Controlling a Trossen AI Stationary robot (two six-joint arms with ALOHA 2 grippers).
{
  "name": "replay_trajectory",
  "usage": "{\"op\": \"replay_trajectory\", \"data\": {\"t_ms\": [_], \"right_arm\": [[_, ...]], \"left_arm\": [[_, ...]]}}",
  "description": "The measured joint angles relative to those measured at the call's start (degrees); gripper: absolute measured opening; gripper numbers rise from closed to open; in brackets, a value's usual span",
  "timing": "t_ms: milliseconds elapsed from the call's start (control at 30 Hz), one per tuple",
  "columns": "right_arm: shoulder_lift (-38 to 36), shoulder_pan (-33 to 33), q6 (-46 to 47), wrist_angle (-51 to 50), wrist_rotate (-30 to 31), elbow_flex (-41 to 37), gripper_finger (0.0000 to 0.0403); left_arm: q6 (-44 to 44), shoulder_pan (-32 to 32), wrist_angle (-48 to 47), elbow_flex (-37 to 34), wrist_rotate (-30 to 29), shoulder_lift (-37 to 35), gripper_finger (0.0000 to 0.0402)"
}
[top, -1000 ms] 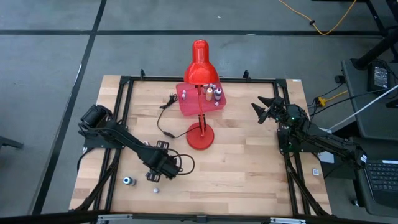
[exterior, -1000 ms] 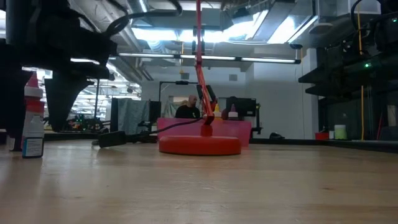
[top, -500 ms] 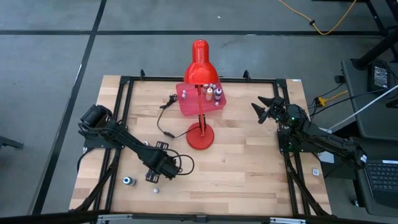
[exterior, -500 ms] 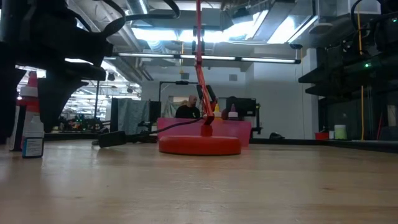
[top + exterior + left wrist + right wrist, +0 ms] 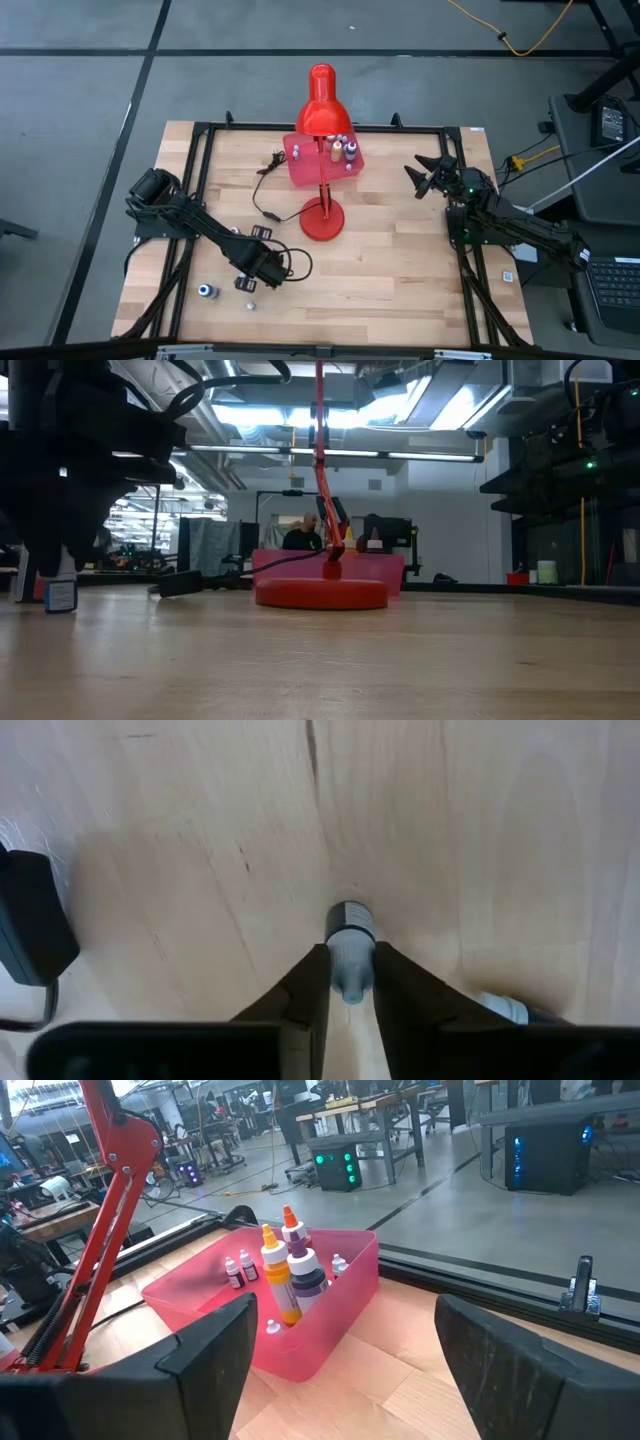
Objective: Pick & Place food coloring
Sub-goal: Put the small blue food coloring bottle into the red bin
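Observation:
A tiny food coloring bottle (image 5: pixel 350 928) with a pale cap stands on the wooden table near its front left. My left gripper (image 5: pixel 350 988) points down over it and is shut on it; in the low view the gripper (image 5: pixel 60 550) hides all but the bottle's label (image 5: pixel 60 595). Two more small bottles (image 5: pixel 205 291) (image 5: pixel 250 305) lie near the front edge. Several bottles (image 5: pixel 290 1270) stand in the pink tray (image 5: pixel 300 175) at the far middle. My right gripper (image 5: pixel 420 175) waits open and level at the right, facing the tray. My left gripper pinches the bottle's pale cap (image 5: pixel 350 960) between its two fingers (image 5: pixel 305 990), coming from above and pointing down. The bottle stands upright with its base on the table.
A red desk lamp (image 5: pixel 322 220) stands mid-table in front of the tray, its head over the tray and its black cord (image 5: pixel 265 190) running left. Another bottle (image 5: pixel 505 1010) lies close beside the held one. A black metal frame (image 5: pixel 200 130) borders the table.
My left gripper has shut its fingers on the bottle without moving from its place. The bottle remains upright on the table.

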Motion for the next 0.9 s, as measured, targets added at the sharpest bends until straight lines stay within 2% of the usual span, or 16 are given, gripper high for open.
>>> {"op": "replay_trajectory", "data": {"t_ms": [400,667,900], "right_arm": [[0.0,0.0,0.1,0.0,0.0,0.0,0.0306],[0.0,0.0,0.0,0.0,0.0,0.0,0.0306],[0.0,0.0,0.1,0.0,0.0,0.0,0.0306]], "left_arm": [[0.9,1.5,-0.8,-0.1,1.7,-1.7,0.0054],[0.6,7.6,-1.1,-0.1,2.3,-10.6,0.0053],[0.3,15.9,-1.1,-0.1,0.9,-20.9,0.0053]]}}
